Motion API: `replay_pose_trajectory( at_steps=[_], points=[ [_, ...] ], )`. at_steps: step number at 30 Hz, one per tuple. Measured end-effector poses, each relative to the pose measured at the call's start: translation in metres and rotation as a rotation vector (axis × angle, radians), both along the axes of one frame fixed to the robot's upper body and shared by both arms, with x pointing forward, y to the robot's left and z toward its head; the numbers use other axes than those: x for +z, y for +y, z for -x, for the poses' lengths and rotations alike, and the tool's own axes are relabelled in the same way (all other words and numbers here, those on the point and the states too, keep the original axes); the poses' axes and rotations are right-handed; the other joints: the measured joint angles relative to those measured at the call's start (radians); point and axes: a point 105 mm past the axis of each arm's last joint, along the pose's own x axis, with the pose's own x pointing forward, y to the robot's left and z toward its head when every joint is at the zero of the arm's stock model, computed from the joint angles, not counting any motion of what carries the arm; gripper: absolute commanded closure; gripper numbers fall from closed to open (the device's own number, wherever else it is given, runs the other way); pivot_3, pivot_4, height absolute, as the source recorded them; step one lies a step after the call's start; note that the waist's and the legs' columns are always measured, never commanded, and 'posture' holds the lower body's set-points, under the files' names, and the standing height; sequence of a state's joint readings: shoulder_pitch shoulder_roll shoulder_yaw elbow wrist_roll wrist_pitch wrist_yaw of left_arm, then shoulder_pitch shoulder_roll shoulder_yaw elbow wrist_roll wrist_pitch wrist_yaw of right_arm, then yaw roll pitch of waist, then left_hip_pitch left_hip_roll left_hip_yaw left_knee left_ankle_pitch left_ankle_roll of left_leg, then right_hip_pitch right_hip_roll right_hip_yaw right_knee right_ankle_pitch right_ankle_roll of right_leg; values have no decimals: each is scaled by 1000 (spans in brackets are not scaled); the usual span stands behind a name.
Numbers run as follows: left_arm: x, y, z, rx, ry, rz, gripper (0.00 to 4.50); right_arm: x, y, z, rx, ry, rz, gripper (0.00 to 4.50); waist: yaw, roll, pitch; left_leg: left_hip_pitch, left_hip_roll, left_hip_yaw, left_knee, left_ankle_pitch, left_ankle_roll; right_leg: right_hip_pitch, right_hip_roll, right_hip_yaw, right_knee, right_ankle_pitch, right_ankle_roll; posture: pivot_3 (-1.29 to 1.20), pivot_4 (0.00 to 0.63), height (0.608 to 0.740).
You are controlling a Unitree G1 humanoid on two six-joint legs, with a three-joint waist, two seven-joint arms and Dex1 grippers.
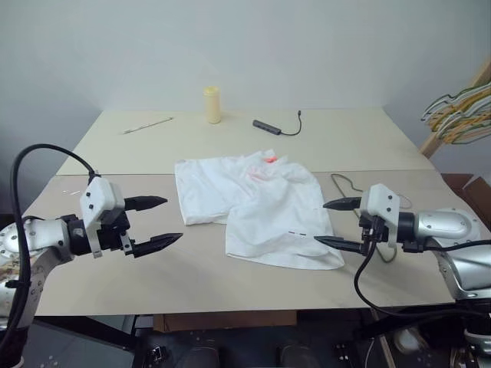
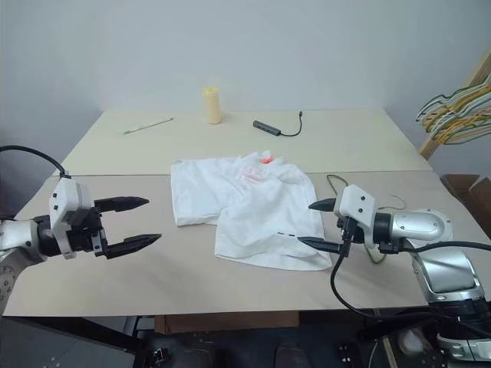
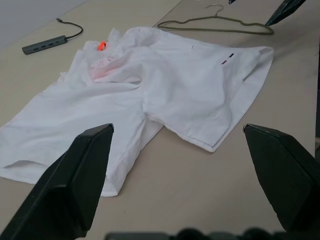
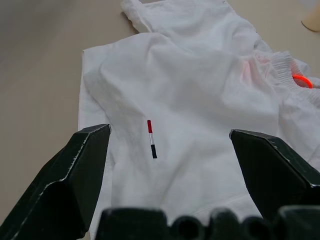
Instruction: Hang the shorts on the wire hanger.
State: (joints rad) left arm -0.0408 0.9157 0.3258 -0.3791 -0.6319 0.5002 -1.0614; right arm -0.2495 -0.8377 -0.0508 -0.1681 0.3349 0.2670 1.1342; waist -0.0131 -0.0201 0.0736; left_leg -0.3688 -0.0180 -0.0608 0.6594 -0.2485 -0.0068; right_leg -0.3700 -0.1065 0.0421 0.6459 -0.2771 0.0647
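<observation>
While the shorts [image 1: 257,207] lie crumpled and flat on the table [image 1: 345,138], between the two grippers, nothing of the hanging has begun. One hem corner lies just inside the right gripper [image 1: 337,224], close to its lower fingertip; the waistband with its pink-red mark is on the far side, away from both hands. Beyond the shorts and just behind the right gripper lies the wire hanger [image 3: 215,24], flat on the table, its near edge close to or slightly under the cloth; which of the two I cannot tell. The left gripper [image 1: 161,222] hovers well apart from the nearest leg of the shorts, pointing toward it. Both grippers have their fingers spread wide and hold nothing.

Risks, as I judge them: the fabric is thin and bunched, so a pinch may take several layers and lift the shorts as a wad that will not drape over the wire. The hanger is thin and lies flat, so fingertips could slide off it or push it along the table, perhaps dragging cloth with it. Further off, past both grippers, stand a yellow cylinder [image 1: 212,104], a dark adapter with a cable [image 1: 268,126] and a pen [image 1: 147,125], all clear of the work
</observation>
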Motion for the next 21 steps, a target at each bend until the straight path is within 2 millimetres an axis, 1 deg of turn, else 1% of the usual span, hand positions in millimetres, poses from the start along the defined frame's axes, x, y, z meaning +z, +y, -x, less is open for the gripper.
replay_pose_trajectory(
  at_steps=[2, 5, 11, 13, 18, 21],
  points=[
    [1, 0, 0, -2, -1, 6, 0, 0, 0, 0, 0, 0, 0, 56, 0, 0, 0, 0, 0, 0, 0, 0, 0, 0, 0, 0, 0, 0, 0, 8, 40, 740],
    [9, -2, -1, -11, -22, 25, 0, 0, 0, 0, 0, 0, 0, 56, 0, 0, 0, 0, 0, 0, 0, 0, 0, 0, 0, 0, 0, 0, 0, 8, 40, 740],
    [8, -2, -1, -8, -21, 22, 0, 0, 0, 0, 0, -1, 1, 56, 0, 0, 0, 0, 0, 0, 0, 0, 0, 0, 0, 0, 0, 0, 0, 10, 37, 740],
    [8, -2, -1, -4, -25, 13, 0, -2, 1, 0, 13, -27, 33, 56, 0, 0, 0, 0, 0, 0, 0, 0, 0, 0, 0, 0, 0, 0, 0, 7, 39, 740],
    [9, -7, 1, -13, -40, 1, 0, -24, 7, -2, 85, -98, 203, 56, 0, 0, 0, 0, 0, 1, 0, 0, 0, 0, 0, 0, 0, 0, 0, -1, 48, 740],
    [6, -8, 1, -11, -32, -2, 0, -31, 8, -3, 112, -124, 258, 56, 0, 0, 1, 0, 0, 1, 0, 0, 0, 0, 0, 0, 0, 0, 0, -1, 49, 740]
  ],
)
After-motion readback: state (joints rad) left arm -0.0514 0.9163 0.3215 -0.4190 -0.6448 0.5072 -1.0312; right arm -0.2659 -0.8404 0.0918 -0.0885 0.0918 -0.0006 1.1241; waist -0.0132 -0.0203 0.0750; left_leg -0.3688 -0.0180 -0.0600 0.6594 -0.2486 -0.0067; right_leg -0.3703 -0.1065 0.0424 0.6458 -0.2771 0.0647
